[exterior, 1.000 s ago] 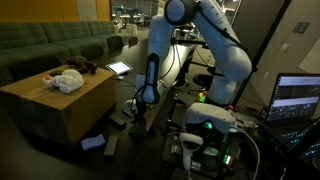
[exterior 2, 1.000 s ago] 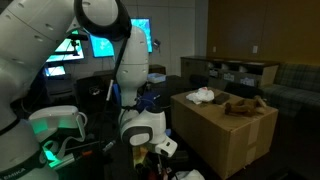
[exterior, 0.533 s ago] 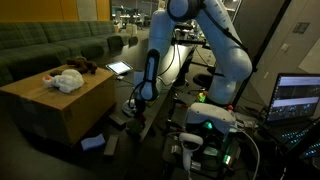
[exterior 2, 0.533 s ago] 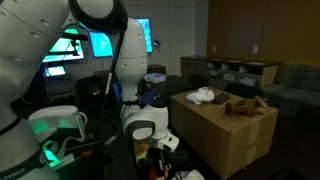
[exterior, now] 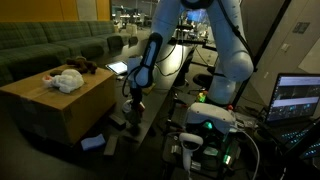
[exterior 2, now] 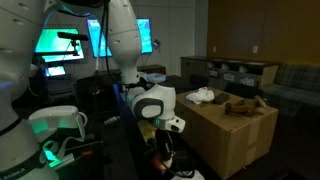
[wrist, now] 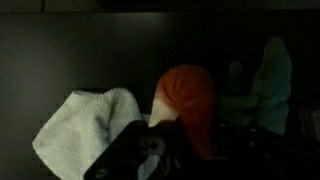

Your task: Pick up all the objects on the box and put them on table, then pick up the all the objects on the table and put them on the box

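Red toy (wrist: 188, 98) seemingly clamped in end effector (wrist: 150, 150), over black counter (wrist: 60, 55), likely bound for box (exterior: 60, 108); white cloth (wrist: 88, 130) beside.

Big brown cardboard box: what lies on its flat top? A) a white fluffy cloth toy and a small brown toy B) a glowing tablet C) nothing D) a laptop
A: both exterior views show the white fluffy cloth toy and the small brown toy lying on top of the brown cardboard box.
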